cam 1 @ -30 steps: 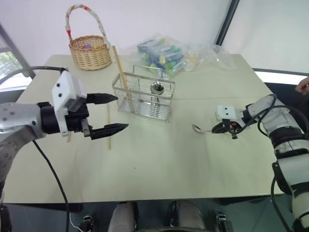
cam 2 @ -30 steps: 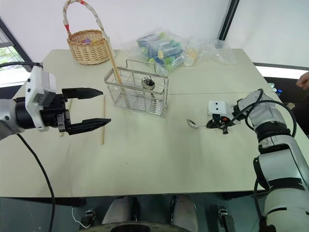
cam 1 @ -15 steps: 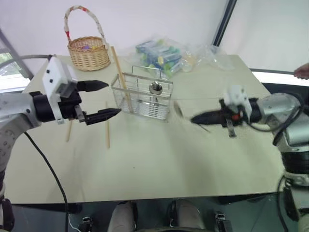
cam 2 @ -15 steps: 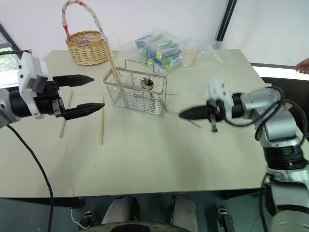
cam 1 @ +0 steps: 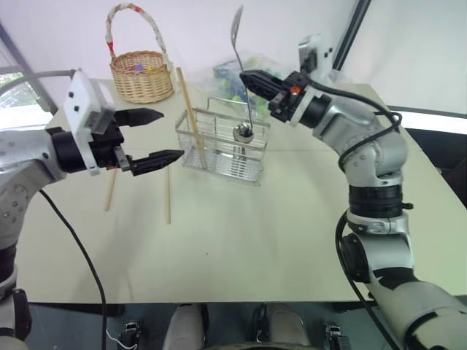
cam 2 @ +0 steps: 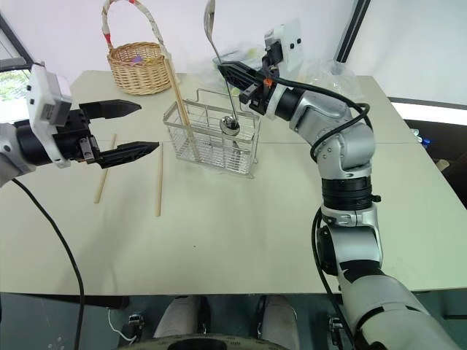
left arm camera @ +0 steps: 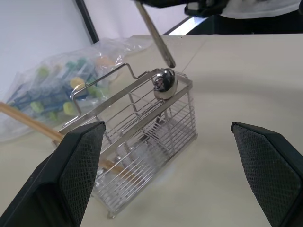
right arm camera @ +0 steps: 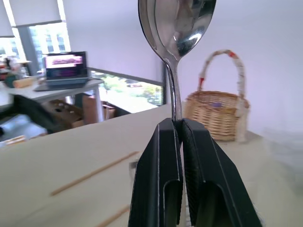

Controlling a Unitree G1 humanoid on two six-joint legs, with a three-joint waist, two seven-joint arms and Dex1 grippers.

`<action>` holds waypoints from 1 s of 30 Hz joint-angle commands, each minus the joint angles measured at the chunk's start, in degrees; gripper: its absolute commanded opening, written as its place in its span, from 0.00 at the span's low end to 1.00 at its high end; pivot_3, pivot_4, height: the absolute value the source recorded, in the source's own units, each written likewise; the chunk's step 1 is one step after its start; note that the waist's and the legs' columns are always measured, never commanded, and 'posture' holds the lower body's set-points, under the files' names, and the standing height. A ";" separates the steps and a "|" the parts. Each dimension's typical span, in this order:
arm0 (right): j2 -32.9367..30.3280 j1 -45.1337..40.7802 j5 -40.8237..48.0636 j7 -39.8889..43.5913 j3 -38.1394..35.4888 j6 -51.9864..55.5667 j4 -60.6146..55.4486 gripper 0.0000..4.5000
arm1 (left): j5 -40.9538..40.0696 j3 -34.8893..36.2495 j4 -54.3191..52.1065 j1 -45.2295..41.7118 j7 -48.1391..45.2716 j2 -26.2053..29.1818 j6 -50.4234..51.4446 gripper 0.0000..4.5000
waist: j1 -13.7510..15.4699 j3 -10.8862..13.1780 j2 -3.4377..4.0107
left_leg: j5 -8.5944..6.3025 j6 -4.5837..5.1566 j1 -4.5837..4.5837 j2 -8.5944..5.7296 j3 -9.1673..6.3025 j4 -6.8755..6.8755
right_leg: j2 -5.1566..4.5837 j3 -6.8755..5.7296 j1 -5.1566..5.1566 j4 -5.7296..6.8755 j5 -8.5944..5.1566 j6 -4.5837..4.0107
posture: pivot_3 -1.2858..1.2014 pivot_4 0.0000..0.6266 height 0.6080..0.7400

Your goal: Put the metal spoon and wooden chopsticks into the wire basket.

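1. Right pincer (cam 1: 252,80): clenched on the handle of the metal spoon (cam 1: 238,29). The spoon stands nearly upright, bowl at the top, the handle's free end pointing down at the wire basket (cam 1: 221,144). The handle tip hangs just above the right end of the basket, close beside a second shiny spoon bowl (cam 1: 243,132) already standing in that end compartment; whether they touch cannot be told.

2. Deciding relation: the basket lies directly below the held spoon, and the spoon's long axis is close to vertical and lined up with the open top. In my judgement the coming move is a straight lowering and release, and the right arm is the one placed for it.

3. Left pincer (cam 1: 155,135): released, jaws wide and holding nothing, hovering left of the basket and pointing toward it.

4. Wooden chopsticks: one (cam 1: 188,114) already leans in the left end of the basket, its top rising toward the far side. Two more lie flat on the counter (cam 1: 241,240) left of the basket, one (cam 1: 167,203) nearer it and one (cam 1: 110,201) further left, both with long axes running near to far. They lie below and near the left pincer, so that arm is the closer for them.

5. Writing: none legible. A clear bag of small coloured items (left arm camera: 52,90) and a wicker basket (cam 1: 143,75) stand at the far side; no label can be read on either.
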 commanded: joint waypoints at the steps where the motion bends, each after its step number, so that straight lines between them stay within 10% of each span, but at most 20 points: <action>1: 0.78 -3.63 -2.11 -1.39 -0.98 -5.67 4.50 0.01 | 0.56 1.19 -0.72 -1.07 0.97 -0.36 -0.91 1.00 | -0.22 0.00 -0.01 | 0.00 0.01 -0.04 -0.02 0.05 0.01 | -0.02 0.00 -0.01 0.09 0.00 0.00 | 0.52 0.24 0.14; 9: 2.80 -1.10 -4.48 -1.24 0.49 -9.09 9.96 0.01 | -0.74 4.02 -2.08 0.38 2.62 0.24 0.33 1.00 | -1.48 0.00 -0.01 | -0.14 0.25 -0.01 0.07 0.07 0.08 | 0.00 0.00 -0.04 0.11 -0.03 0.03 | 0.52 0.24 0.14; 19: 4.70 0.80 -4.01 -6.74 -0.68 -5.78 6.28 0.99 | -0.47 4.08 -1.84 0.66 3.60 -0.32 0.31 1.00 | -1.20 0.01 0.00 | -0.13 0.24 0.07 0.10 0.06 0.11 | 0.02 0.00 -0.13 0.16 -0.04 0.02 | 0.52 0.24 0.14; 30: -10.22 -0.44 1.82 2.74 -3.67 -0.18 -8.64 0.99 | 0.44 8.70 12.14 -7.55 21.44 -7.61 5.70 1.00 | -1.05 0.00 -0.05 | -0.17 0.32 0.06 0.06 0.00 0.08 | 0.03 0.00 -0.02 0.08 -0.04 0.05 | 0.52 0.24 0.14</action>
